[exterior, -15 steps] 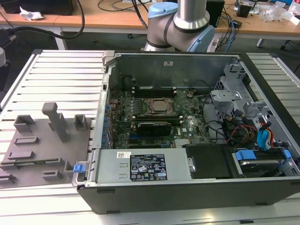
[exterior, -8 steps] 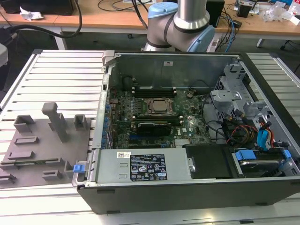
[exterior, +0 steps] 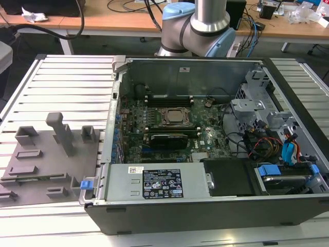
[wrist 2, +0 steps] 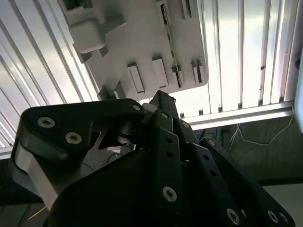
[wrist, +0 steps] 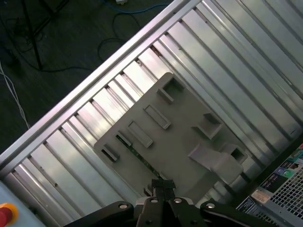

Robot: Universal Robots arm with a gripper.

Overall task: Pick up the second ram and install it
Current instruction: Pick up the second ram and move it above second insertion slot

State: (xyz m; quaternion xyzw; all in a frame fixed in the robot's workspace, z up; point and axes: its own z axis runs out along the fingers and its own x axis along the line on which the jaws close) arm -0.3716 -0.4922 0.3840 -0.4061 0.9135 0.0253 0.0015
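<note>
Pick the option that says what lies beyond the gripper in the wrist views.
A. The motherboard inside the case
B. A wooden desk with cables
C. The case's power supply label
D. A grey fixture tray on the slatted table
D: in both wrist views the grey fixture tray with its raised pockets lies beyond the gripper on the slatted table; in the exterior view it sits at the exterior view's left of the computer case.

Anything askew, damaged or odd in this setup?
Nothing stands out. The grey fixture tray lies flat on the slatted table, the open PC case sits level beside it, and the gripper hangs above the tray, empty.
</note>
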